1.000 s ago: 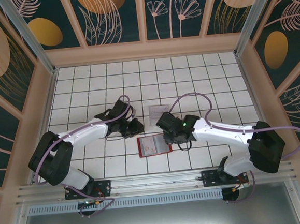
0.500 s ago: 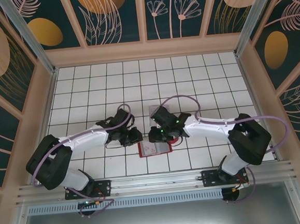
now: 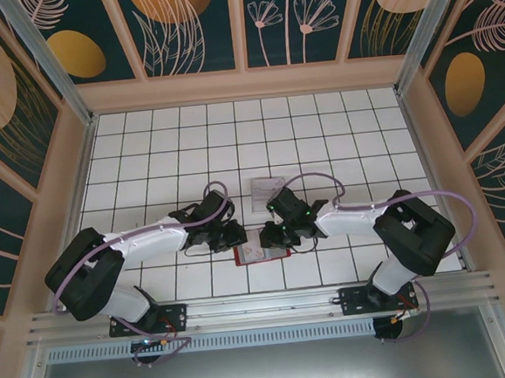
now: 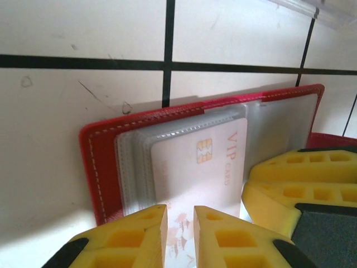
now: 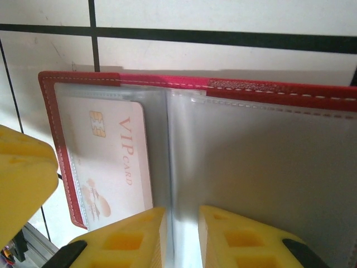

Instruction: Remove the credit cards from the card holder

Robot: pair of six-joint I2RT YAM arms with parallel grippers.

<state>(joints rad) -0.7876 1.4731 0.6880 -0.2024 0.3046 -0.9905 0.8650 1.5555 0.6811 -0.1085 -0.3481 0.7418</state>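
The red card holder (image 3: 259, 253) lies open on the white tiles near the front, its clear sleeves up. A pale credit card (image 4: 195, 170) marked VIP sits in the left sleeve (image 5: 111, 162). My left gripper (image 3: 236, 235) stands low over the holder's left half (image 4: 97, 167). Its jaws (image 4: 179, 215) are a narrow gap apart, with the card's lower end showing flat beneath the gap. My right gripper (image 3: 270, 237) is just to the right of it. Its jaws (image 5: 181, 218) are barely apart astride the sleeves' middle fold, over the holder (image 5: 268, 89).
A clear square tray (image 3: 266, 188) rests on the tiles just behind the two grippers. The two wrists nearly touch: a right finger (image 4: 301, 190) shows beside my left fingers, and a left finger (image 5: 22, 178) at the right wrist view's left edge. Wooden walls ring the table.
Both grippers have closed in on the card holder. The right wrist swung left and toward the near edge onto its middle, and the left came nearer over its left half.
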